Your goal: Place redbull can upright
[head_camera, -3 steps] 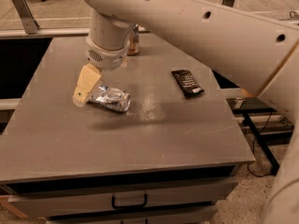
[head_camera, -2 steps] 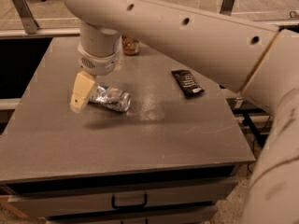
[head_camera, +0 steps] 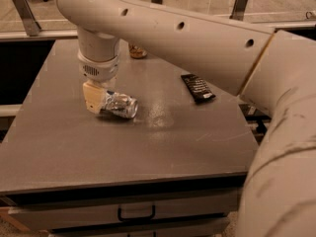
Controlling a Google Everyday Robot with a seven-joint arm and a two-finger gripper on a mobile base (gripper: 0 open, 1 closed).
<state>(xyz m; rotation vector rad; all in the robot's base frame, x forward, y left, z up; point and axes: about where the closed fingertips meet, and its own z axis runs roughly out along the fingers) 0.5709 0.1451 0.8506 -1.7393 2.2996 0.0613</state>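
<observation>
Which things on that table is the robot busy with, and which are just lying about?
In the job: redbull can, lying on its side; gripper, down at one end of it.
Lying about: flat black object; orange-tan can, partly behind the arm.

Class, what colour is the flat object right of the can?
The flat object is black, camera view; the gripper is at the redbull can.

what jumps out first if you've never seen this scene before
The huge cream-white robot arm sweeps across the top of the view. Its gripper is low over the grey table, at the left end of the crinkled silver and blue redbull can, which lies on its side left of centre. A flat black remote-like object lies to the right, and an orange-tan can peeks out behind the arm near the far edge.
</observation>
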